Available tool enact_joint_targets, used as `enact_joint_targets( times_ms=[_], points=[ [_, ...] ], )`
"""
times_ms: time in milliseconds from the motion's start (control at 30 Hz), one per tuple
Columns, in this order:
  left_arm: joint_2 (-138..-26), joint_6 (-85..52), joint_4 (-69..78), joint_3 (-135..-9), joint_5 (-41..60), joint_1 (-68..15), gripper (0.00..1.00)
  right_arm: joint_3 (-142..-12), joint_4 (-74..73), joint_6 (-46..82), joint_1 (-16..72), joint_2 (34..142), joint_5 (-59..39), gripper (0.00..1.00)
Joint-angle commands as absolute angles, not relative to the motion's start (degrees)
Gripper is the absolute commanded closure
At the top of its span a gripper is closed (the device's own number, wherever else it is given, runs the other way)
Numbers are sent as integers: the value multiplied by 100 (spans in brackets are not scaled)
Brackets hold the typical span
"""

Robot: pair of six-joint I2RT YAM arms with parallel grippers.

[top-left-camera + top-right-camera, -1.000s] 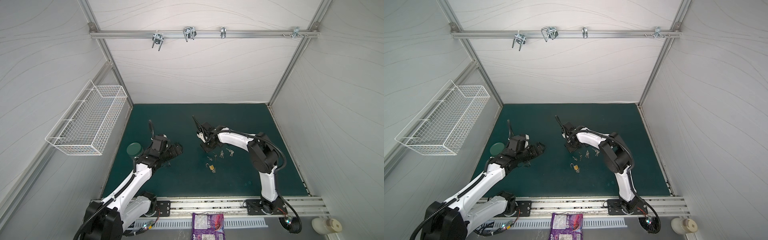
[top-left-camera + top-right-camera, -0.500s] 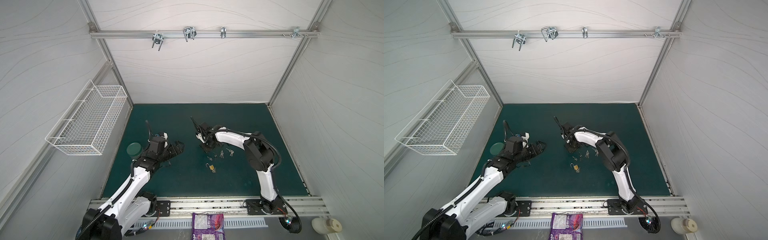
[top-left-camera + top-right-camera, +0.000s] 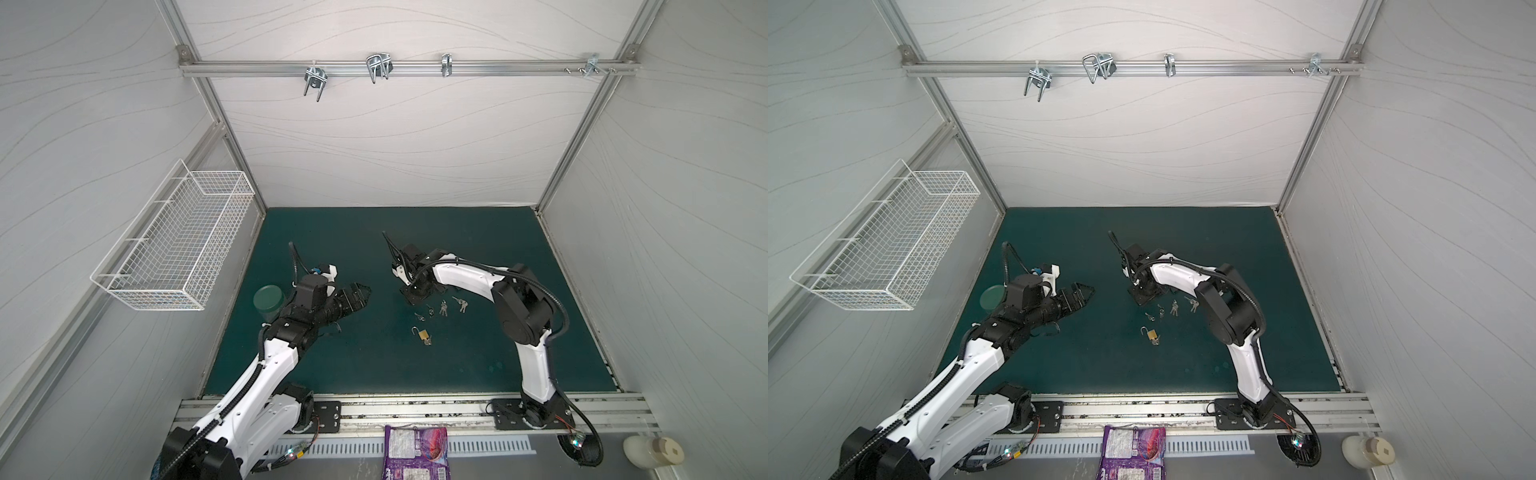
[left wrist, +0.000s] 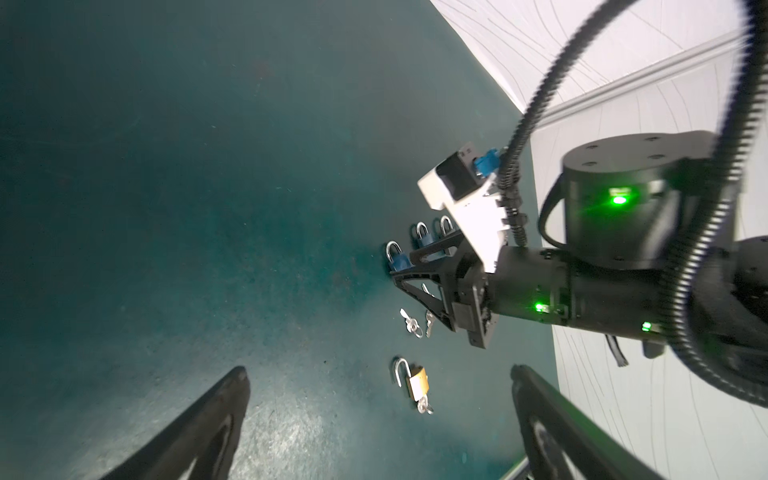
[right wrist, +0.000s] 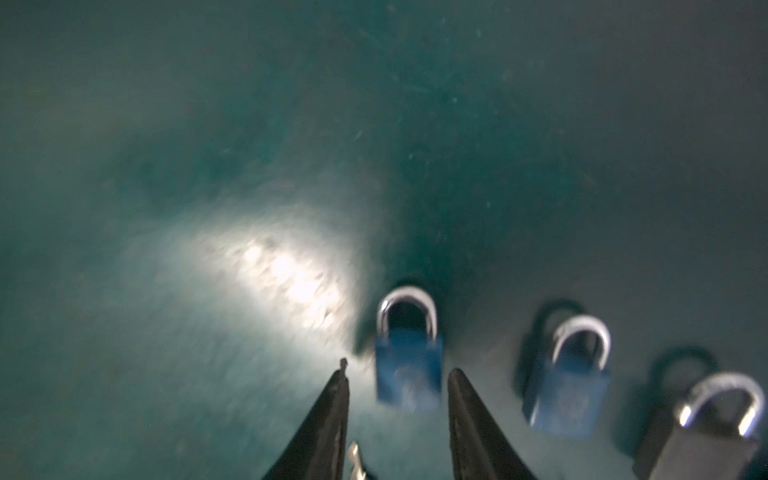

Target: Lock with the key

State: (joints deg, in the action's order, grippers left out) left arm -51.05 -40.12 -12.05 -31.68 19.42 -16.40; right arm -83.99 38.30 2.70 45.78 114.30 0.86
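**Right gripper set over the blue padlocks; brass padlock and key lie unattended.**
Top views: the left gripper (image 3: 366, 294) hangs wide and empty. The right gripper (image 3: 414, 294) sits low over the mat (image 3: 374, 374). The brass padlock (image 3: 422, 334) lies apart from both, near the loose keys (image 3: 443, 308). Left wrist view: it adds what is too small from above, the shackle swung open, a key (image 4: 424, 406) in the base, and blue padlocks (image 4: 397, 261) at the right gripper. Right wrist view: it alone shows the jaws partly apart astride the end blue padlock (image 5: 407, 370), not gripping it. Risk, as judged: an off-centre closing could knock it into its neighbour (image 5: 567, 395), and blur leaves alignment uncertain.
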Motion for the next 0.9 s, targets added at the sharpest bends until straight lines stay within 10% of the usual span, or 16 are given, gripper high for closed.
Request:
enact_joint_targets(
  times_ms=[0,333,867],
  points=[
    [-5080,-3862,-994,-3288,2098,-1898,1,-7731,3494,638,4631,10247,-191,59],
    [-5619,-4693,762,-2459,1982,-3189,5,-5716,3637,1757,5049,8487,221,59],
    [-5602,-5695,1698,-1610,1709,-3283,5,-5968,3415,2142,5635,9610,349,55]
  ],
)
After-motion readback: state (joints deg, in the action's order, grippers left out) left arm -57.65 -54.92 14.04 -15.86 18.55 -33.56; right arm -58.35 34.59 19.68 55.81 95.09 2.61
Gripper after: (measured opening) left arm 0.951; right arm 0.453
